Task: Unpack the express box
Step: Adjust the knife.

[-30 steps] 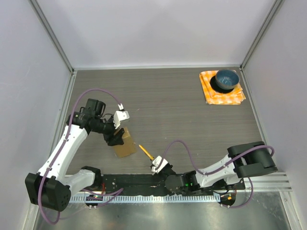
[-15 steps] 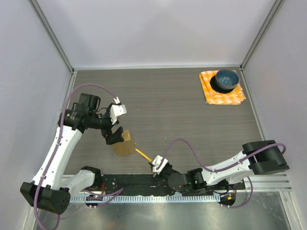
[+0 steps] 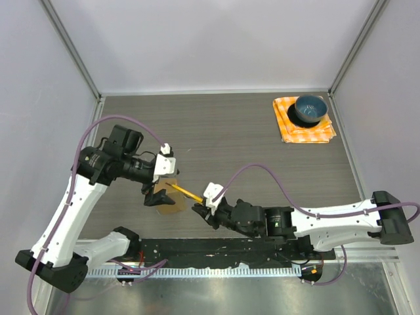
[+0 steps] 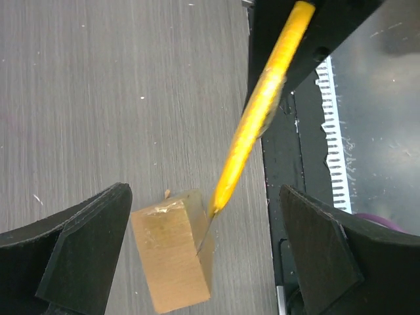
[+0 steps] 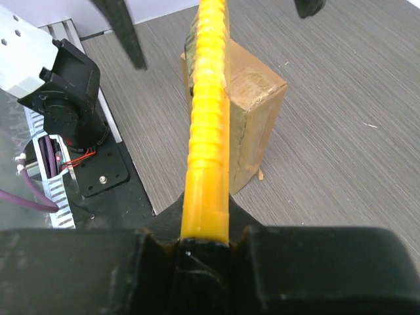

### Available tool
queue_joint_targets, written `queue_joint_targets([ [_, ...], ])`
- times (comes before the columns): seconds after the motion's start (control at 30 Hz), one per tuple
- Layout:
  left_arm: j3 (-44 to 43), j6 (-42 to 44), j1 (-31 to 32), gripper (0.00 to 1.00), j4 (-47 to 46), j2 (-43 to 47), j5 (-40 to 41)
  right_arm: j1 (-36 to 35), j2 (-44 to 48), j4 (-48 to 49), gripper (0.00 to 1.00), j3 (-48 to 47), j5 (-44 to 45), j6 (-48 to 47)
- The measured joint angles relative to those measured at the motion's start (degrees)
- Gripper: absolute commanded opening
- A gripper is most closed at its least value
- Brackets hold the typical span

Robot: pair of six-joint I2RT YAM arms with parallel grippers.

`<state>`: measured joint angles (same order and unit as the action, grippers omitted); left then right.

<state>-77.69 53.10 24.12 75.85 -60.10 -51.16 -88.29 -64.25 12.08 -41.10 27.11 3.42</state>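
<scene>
The express box [image 3: 173, 203], a small brown carton, stands on end on the wooden table near its front left. It shows in the left wrist view as the express box [image 4: 172, 256] and in the right wrist view as the express box [image 5: 256, 105]. My left gripper [image 3: 161, 186] hovers over it, open; its fingers [image 4: 79, 252] stand wide on both sides without touching it. My right gripper [image 3: 205, 211] is shut on a yellow cutter [image 3: 186, 193]. The cutter [image 5: 209, 125] reaches over the box, and the thin blade [image 4: 205, 235] of the cutter [image 4: 259, 108] is in the air between my left gripper's open fingers.
A blue bowl [image 3: 310, 109] sits on an orange checked cloth [image 3: 287, 128] at the back right corner. The black mounting plate [image 3: 197, 252] and a toothed rail run along the near edge. Grey walls close in the table on three sides.
My left gripper opened and let go of the box, which now stands on the table. My right arm swung left and forward, lifting the cutter towards my left gripper.
</scene>
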Motion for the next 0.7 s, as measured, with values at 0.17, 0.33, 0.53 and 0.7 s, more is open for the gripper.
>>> queue_joint_targets([
  [0.17,0.04,0.13,3.78,0.63,0.85,-0.04,2.23,2.54,-0.28,-5.25,0.01,-2.71,-5.88,-0.55],
  [0.33,-0.17,1.57,4.57,0.12,1.33,-1.33,3.78,3.61,-0.48,-9.27,0.01,-4.24,-9.11,-1.03],
  [0.53,-0.2,3.13,5.73,0.0,3.58,-1.46,5.22,5.14,-0.92,-13.99,0.07,-6.82,-9.75,-1.53],
  [0.7,0.46,-0.39,5.95,0.0,3.32,-0.31,4.85,5.35,-0.5,-13.38,0.57,-7.34,-8.22,-3.32],
])
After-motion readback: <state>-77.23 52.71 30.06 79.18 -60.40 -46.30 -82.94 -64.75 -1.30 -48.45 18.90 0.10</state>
